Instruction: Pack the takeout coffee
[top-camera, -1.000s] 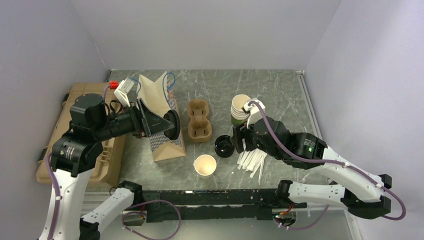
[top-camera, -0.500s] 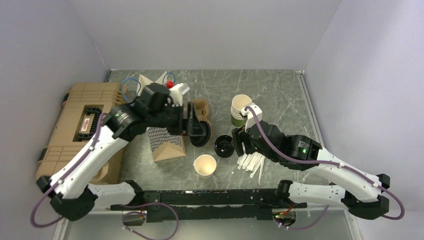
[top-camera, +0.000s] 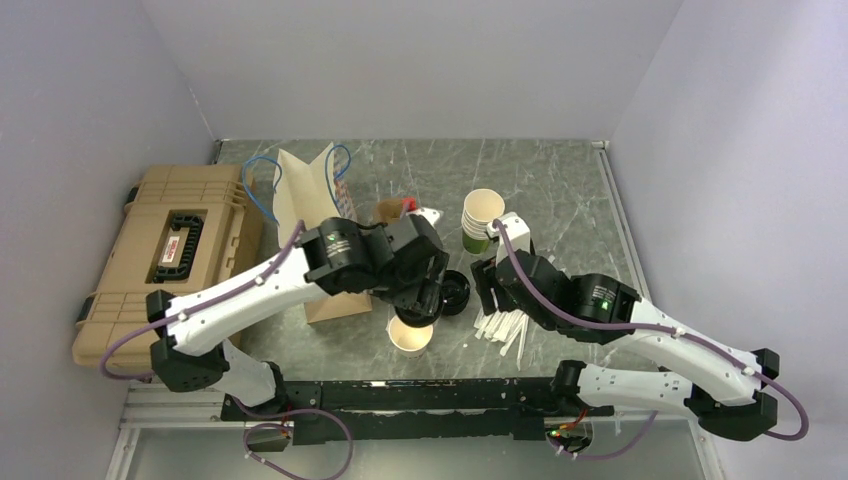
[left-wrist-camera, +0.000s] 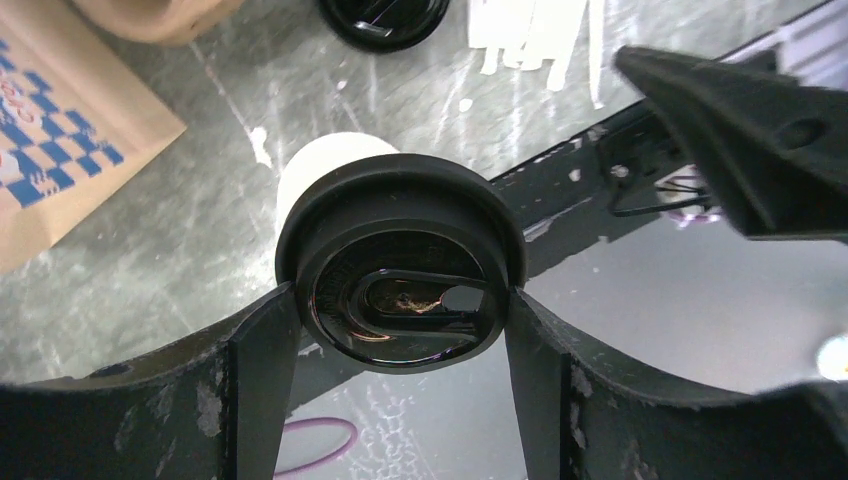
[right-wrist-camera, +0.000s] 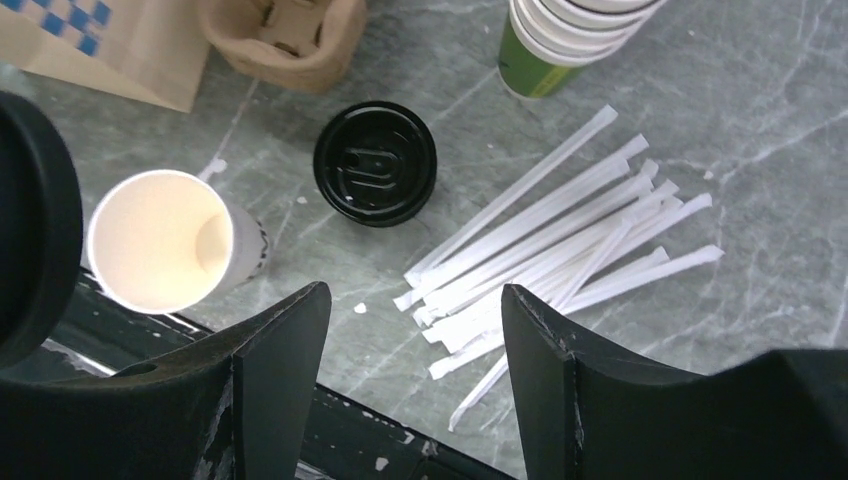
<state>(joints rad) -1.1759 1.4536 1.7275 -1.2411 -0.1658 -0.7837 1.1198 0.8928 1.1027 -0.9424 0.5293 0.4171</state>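
The takeout coffee's cup (top-camera: 410, 335), pale cream paper and open at the top, stands near the table's front edge; the right wrist view shows it empty (right-wrist-camera: 160, 240). My left gripper (left-wrist-camera: 400, 300) is shut on a round black lid (left-wrist-camera: 400, 265), holding it by its rim well above the cup (left-wrist-camera: 320, 160), which the lid partly hides. From above, the left gripper (top-camera: 418, 305) hangs over the cup's far rim. My right gripper (right-wrist-camera: 412, 300) stands open with nothing between its fingers, above the straws to the right of the cup (top-camera: 487, 285).
A loose black lid lies between the cup and a pile of white wrapped straws (right-wrist-camera: 560, 230). A stack of paper cups with a green base (top-camera: 480, 220), a pulp cup carrier (right-wrist-camera: 285, 35), a brown paper bag (top-camera: 305, 190) and a tan case (top-camera: 170, 250) stand around.
My left arm has swung from the paper bag at the left, past the carrier, to above the open cup, carrying the black lid. The right arm has barely moved.
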